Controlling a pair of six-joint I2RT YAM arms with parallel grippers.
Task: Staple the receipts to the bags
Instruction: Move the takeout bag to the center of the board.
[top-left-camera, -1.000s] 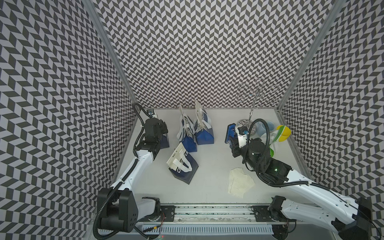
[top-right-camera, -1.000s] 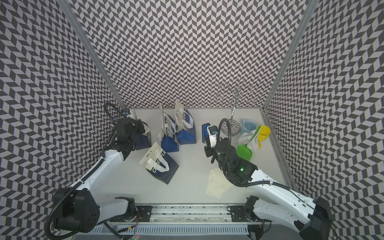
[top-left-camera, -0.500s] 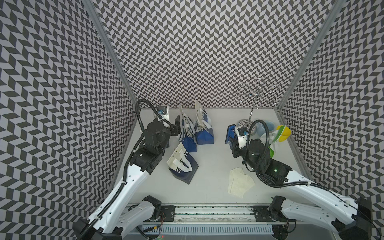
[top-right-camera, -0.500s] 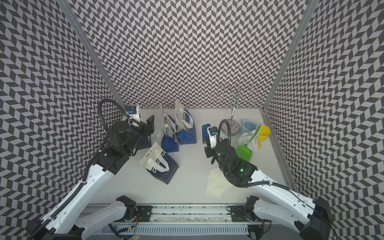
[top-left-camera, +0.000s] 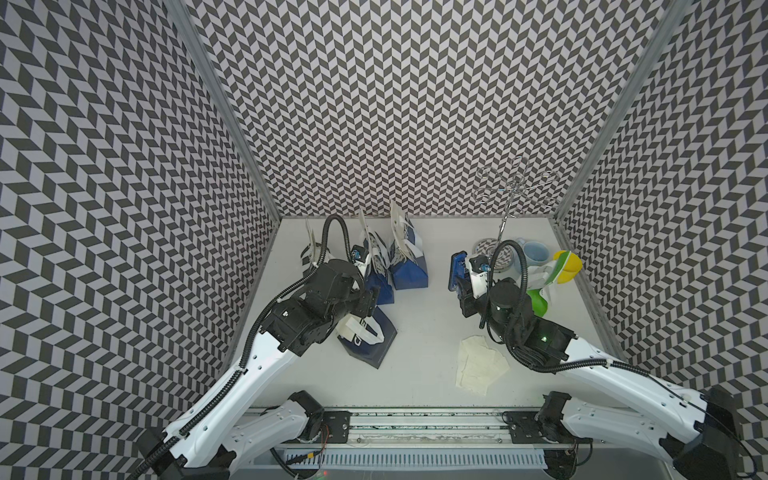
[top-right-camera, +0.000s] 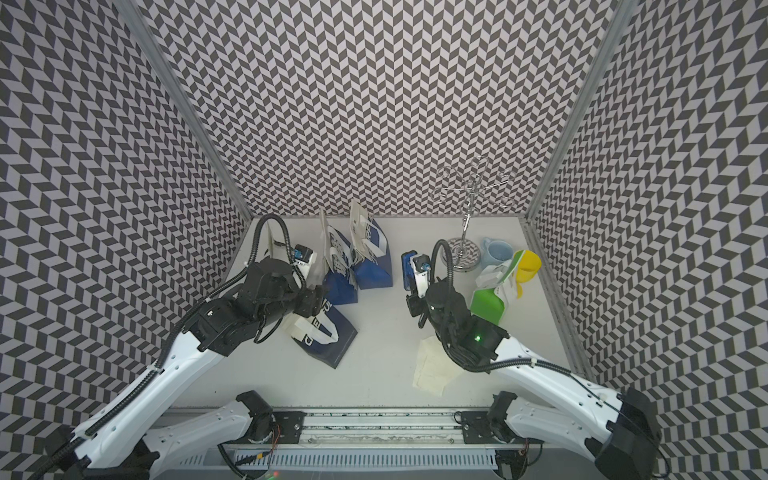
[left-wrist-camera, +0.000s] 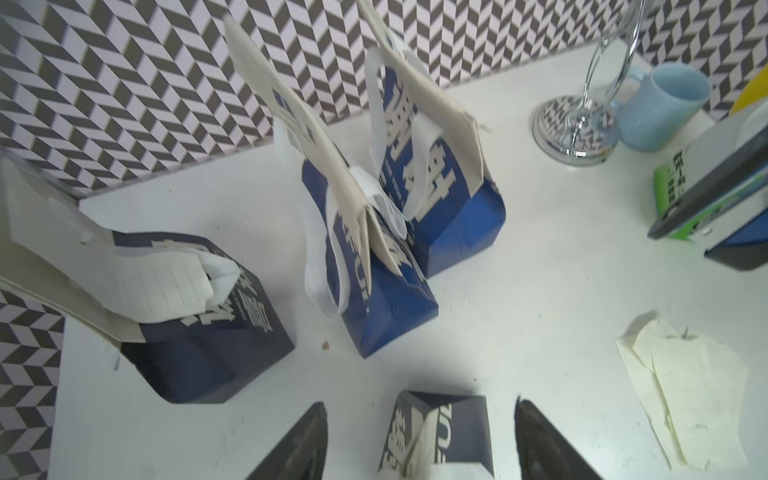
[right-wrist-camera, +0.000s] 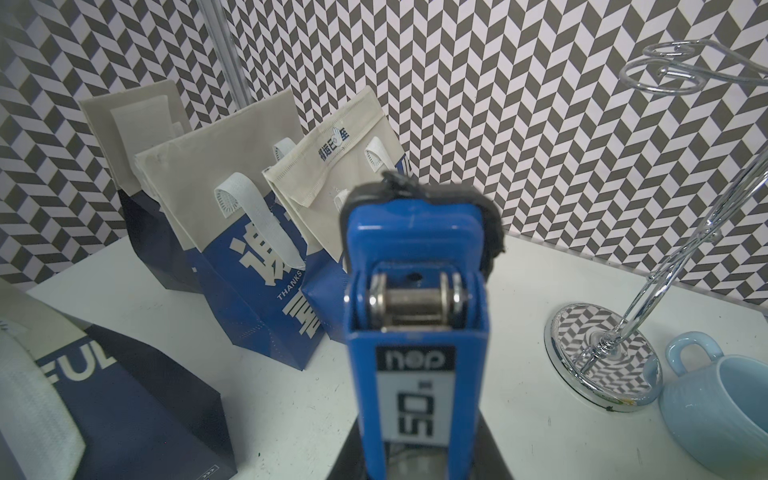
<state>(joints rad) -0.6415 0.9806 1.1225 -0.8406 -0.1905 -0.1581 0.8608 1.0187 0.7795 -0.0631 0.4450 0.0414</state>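
Three dark blue bags stand at the back left, one (top-left-camera: 409, 257) beside another (top-left-camera: 376, 270); the leftmost (left-wrist-camera: 199, 332) carries a stapled slip (left-wrist-camera: 158, 282). A fourth blue bag (top-left-camera: 370, 340) lies flat on the table. My left gripper (left-wrist-camera: 419, 449) hovers open over this bag's end (left-wrist-camera: 440, 432), fingers apart on either side and not touching it. A green and white bag (top-left-camera: 540, 299) lies beside my right arm. Loose receipts (top-left-camera: 478, 365) are piled at the front right. My right gripper (right-wrist-camera: 415, 461) is shut on an upright blue stapler (right-wrist-camera: 415, 316).
A chrome mug tree (top-left-camera: 505, 232) stands at the back right with a light blue mug (top-left-camera: 536, 253) and a yellow cup (top-left-camera: 567, 268) next to it. Patterned walls close in three sides. The arms' rail (top-left-camera: 415, 424) runs along the front edge.
My left arm has lifted away from the far-left bag and swung right and forward over the lying bag, its jaws wider than before. The right arm and stapler have stayed put.
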